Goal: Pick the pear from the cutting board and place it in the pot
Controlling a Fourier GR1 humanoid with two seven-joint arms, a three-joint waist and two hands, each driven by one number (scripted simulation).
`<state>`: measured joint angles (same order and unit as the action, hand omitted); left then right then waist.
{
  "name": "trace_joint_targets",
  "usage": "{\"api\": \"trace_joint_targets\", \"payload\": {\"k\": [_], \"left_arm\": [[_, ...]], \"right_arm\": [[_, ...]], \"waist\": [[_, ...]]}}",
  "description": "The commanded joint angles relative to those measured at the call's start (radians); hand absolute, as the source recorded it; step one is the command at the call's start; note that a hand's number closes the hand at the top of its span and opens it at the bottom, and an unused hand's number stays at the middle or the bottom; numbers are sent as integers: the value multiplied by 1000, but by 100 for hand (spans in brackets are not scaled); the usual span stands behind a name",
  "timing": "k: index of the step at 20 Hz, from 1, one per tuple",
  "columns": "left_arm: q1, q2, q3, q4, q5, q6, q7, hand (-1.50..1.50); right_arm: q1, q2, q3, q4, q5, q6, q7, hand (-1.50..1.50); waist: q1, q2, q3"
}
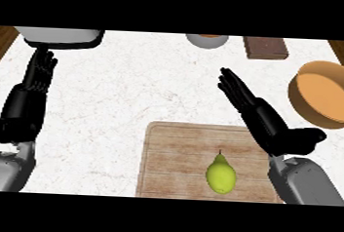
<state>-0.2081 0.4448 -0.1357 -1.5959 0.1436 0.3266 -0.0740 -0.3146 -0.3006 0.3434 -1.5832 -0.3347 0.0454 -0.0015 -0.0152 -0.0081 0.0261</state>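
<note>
A yellow-green pear [220, 174] lies on the wooden cutting board [174, 157] at the lower middle, stem pointing away from me. An orange-brown pot [324, 94] stands at the right edge of the counter. My right hand [258, 113] is open, fingers straight and pointing up-left, above the board's far right corner and apart from the pear. At the left edge my left hand [34, 85] rests open with fingers up.
A grey-white container [60, 37] stands at the back left. A small bowl [207, 40] and a brown block [265, 48] sit along the far edge. Wooden strips flank the white marble counter at both back corners.
</note>
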Motion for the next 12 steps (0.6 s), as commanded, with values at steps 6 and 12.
{"api": "trace_joint_targets", "payload": {"k": [6,12], "left_arm": [[-41,-89,22,5,99,-21,19,0],[-35,-98,44,9,153,-50,78,0]], "right_arm": [[-130,-157,-237,282,-465,483,76,150],[-67,-346,-161,481,69,575,-359,-150]], "waist": [[65,39,-22],[41,19,-23]]}}
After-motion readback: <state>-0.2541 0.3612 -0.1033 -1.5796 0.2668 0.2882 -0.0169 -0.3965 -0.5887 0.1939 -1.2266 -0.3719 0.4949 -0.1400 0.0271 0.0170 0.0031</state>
